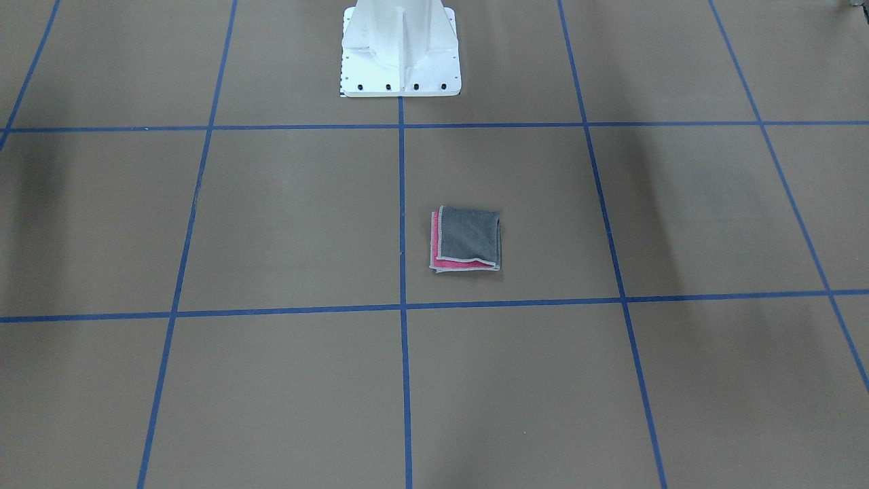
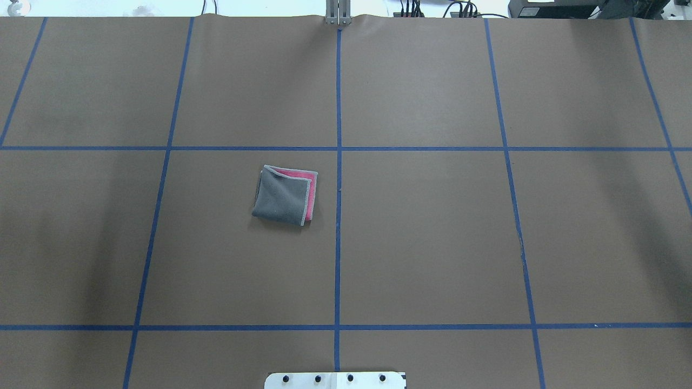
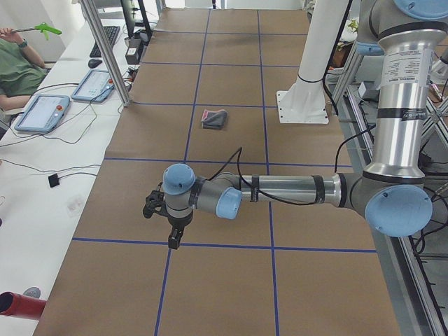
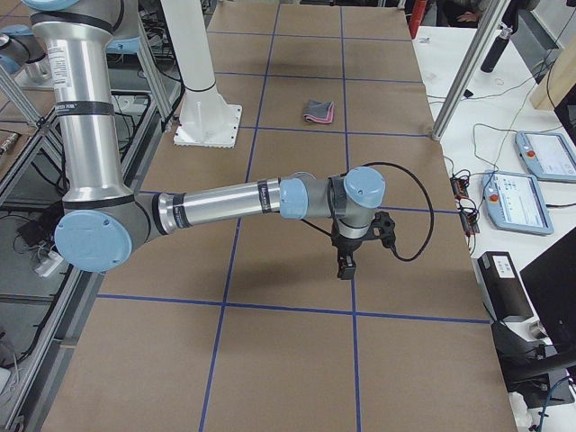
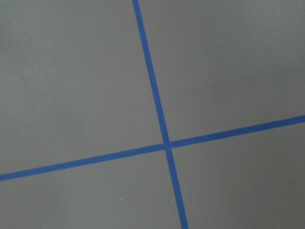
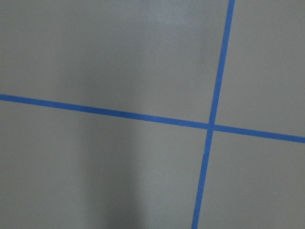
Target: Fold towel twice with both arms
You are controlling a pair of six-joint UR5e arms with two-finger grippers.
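The towel [image 2: 284, 195] lies folded into a small square on the brown table, dark grey face up, with pink layers showing at its far and right edges. It also shows in the front view [image 1: 467, 239] and, small, in both side views [image 3: 214, 118] [image 4: 319, 112]. The left arm [image 3: 280, 189] reaches out low over the table's left end, its gripper [image 3: 172, 239] pointing down, far from the towel. The right arm [image 4: 225, 202] does the same at the right end, with its gripper [image 4: 346, 266] far from the towel. I cannot tell whether either gripper is open or shut. Both wrist views show only table.
Blue tape lines [image 2: 338, 178] divide the brown table into squares. The white pedestal base [image 1: 400, 51] stands at the robot's side. Benches with tablets [image 3: 42, 112] [image 4: 540, 193], cables and a seated person [image 3: 17, 66] line the table's side opposite the robot.
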